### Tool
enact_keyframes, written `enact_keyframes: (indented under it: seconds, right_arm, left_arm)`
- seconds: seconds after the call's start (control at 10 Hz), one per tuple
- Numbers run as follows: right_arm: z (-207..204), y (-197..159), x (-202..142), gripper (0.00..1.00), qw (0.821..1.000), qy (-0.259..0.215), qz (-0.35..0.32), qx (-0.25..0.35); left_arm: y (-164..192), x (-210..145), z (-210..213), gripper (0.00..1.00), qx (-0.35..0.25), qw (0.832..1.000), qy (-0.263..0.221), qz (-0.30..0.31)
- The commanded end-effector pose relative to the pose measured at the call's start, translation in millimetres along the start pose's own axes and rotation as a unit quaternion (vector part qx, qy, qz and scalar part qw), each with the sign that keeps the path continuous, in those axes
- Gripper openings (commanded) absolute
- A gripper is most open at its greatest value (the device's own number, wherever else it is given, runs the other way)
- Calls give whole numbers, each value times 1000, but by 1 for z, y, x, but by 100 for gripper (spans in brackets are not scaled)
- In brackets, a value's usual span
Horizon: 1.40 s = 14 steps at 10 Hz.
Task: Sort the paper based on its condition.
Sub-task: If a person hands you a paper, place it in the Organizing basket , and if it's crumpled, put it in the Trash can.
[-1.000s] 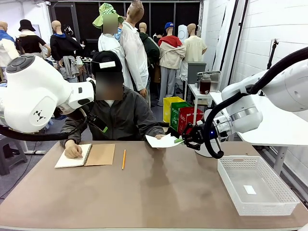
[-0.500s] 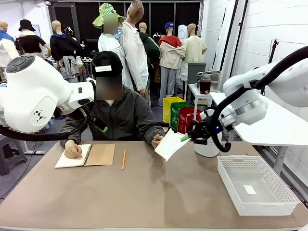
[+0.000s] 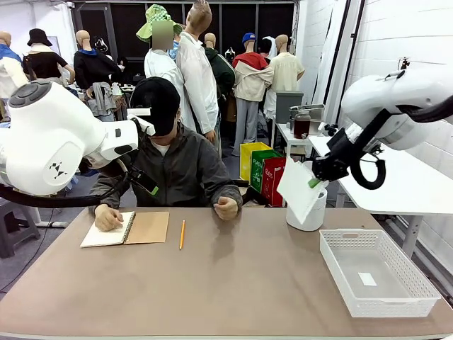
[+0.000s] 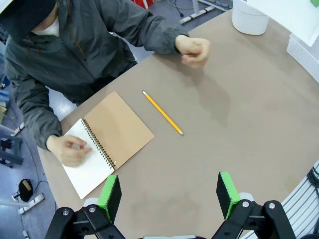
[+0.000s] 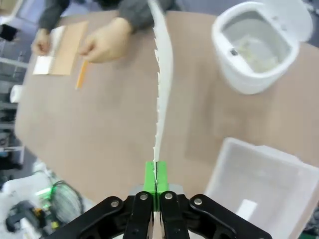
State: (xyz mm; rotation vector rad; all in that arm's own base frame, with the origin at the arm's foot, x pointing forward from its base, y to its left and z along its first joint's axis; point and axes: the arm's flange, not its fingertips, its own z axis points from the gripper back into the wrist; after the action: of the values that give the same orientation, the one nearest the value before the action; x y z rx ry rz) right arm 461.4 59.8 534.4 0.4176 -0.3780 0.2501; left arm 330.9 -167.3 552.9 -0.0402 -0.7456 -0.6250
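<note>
The right claw (image 3: 313,183) pinches a sheet of paper (image 3: 300,190) by its edge, hanging above the white bin (image 3: 306,212) at the desk's (image 3: 233,283) two o'clock. The left claw (image 4: 169,195) gapes empty over the desk.

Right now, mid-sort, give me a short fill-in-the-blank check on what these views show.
1. The right pincer is shut on the ____.
2. The left pincer hovers with its pads ____.
3. The pencil lies beside the ____ on the table.
4. The white basket holds one small ____ scrap.

Missing words: paper; open; notebook; white
</note>
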Motion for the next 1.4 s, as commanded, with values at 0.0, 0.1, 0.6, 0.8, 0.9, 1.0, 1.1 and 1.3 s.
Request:
enact_keyframes:
  seconds: [0.0, 0.1, 0.6, 0.8, 0.9, 1.0, 1.1, 1.3]
  right_arm:
    - [1, -16, -29, 0, 998, -17, -23, -58]
    - [6, -23, -37, 0, 997, -14, -35, -65]
    - [15, -55, -97, 0, 990, -11, -123, -73]
    - [13, -55, -121, 0, 987, 2, -139, -79]
    - [9, -55, -131, 0, 987, 11, -143, -73]
    - [3, -58, -140, 0, 988, 20, -144, -56]
    - [-7, -61, -148, 0, 988, 38, -147, -40]
    - [-27, -64, -156, 0, 985, 72, -152, -29]
  left_arm:
    - [0, -1, 0, 100, 2, 1000, 0, 1]
    - [0, -1, 0, 100, 2, 1000, 0, 1]
    - [0, -1, 0, 100, 2, 1000, 0, 1]
    - [0, -1, 0, 100, 2, 1000, 0, 1]
    - [0, -1, 0, 100, 2, 1000, 0, 1]
    - [0, -1, 0, 100, 2, 1000, 0, 1]
    - [0, -1, 0, 100, 2, 1000, 0, 1]
    - [0, -1, 0, 100, 2, 1000, 0, 1]
